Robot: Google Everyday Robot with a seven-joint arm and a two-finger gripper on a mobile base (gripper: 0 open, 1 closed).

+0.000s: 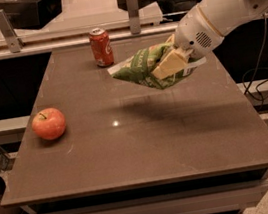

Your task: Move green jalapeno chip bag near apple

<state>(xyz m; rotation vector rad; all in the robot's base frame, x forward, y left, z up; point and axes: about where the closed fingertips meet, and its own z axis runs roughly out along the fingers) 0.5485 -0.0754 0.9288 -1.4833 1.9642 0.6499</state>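
Note:
The green jalapeno chip bag (pixel 140 67) is held in the air above the middle right of the table, tilted, with its white edge pointing left. My gripper (pixel 170 64) is shut on the bag's right part, with its cream fingers (pixel 171 61) pressed over it. The white arm reaches in from the upper right. The apple (pixel 48 123) sits on the table near the left edge, well to the left of and below the bag. The bag's shadow falls on the table under it.
A red soda can (pixel 100 47) stands upright near the table's far edge, just left of the bag. The brown table (pixel 131 155) has a rail with metal posts (pixel 132 9) behind it. Cables hang at the right.

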